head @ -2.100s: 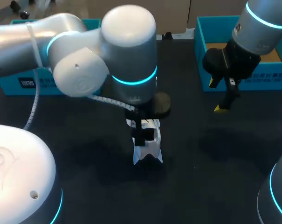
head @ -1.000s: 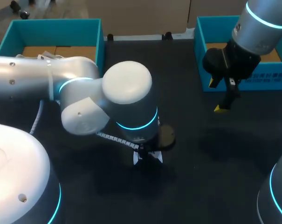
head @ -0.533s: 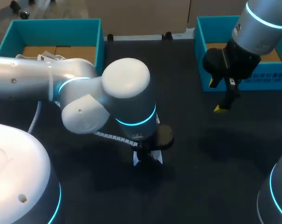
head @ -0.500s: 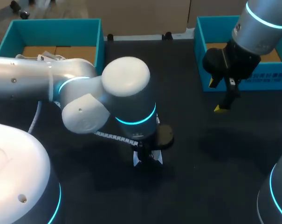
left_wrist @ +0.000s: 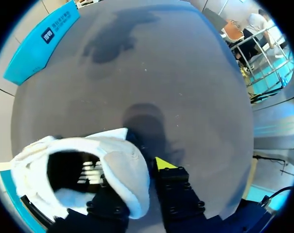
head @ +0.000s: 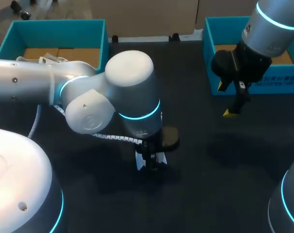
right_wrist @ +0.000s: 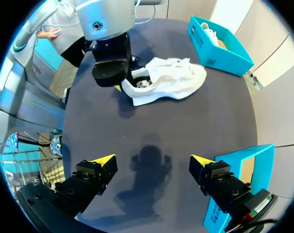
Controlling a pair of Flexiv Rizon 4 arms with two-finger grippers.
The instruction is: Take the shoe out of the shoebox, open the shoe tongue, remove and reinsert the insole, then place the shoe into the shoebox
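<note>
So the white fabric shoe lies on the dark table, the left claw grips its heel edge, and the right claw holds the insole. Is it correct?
Not entirely. The right claw holds no insole: the right wrist view shows it open and empty above the dark table. The white fabric shoe does lie on that table, with the left claw gripping its heel edge.

Shoe (right_wrist: 173,77) on table (head: 200,160), left box (head: 57,25) behind-left, right box (head: 208,53) behind-right
</note>
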